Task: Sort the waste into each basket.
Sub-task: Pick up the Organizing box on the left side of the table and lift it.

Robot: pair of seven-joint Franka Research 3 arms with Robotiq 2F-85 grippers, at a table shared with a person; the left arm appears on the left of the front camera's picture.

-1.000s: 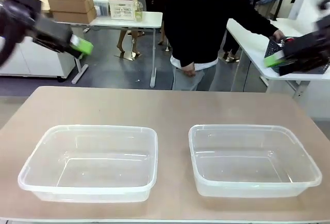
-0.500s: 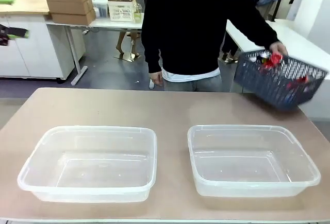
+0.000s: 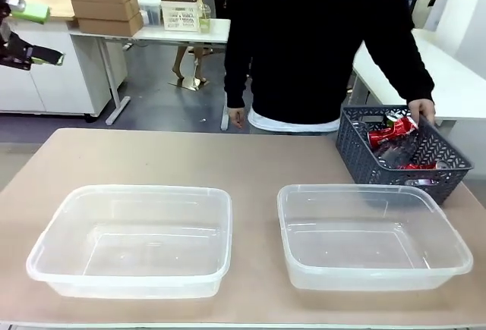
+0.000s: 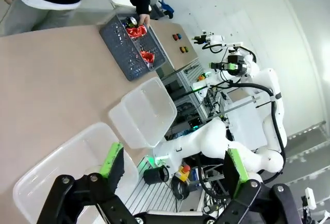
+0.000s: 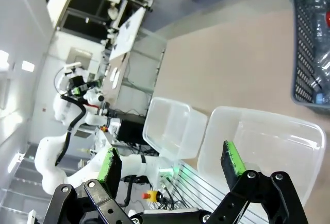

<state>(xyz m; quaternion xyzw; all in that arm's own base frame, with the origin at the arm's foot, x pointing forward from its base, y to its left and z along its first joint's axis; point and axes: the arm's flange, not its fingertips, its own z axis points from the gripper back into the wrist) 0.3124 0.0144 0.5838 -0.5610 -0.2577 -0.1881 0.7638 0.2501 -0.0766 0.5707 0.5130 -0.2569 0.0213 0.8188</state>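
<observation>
Waste, red cans (image 3: 391, 134) and clear bottle (image 5: 315, 33), lay in dark lattice basket (image 3: 364, 165) just behind right tub (image 3: 376, 275); judged light, slippery, crushable, best pinched mid-body; left gripper (image 4: 172, 165) and right gripper (image 5: 170, 162) gaped empty.

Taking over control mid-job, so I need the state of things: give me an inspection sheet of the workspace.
Surface: tan table, no spills seen.
Job's things: left tub and right tub hold nothing; red cans lie in the lattice basket.
Clutter: nothing seen.
Tools: left tool open; right tool open; both high above the table.
Cables: nothing seen on the table.
Surroundings: person's hand on the lattice basket's rim; cardboard boxes behind.
</observation>
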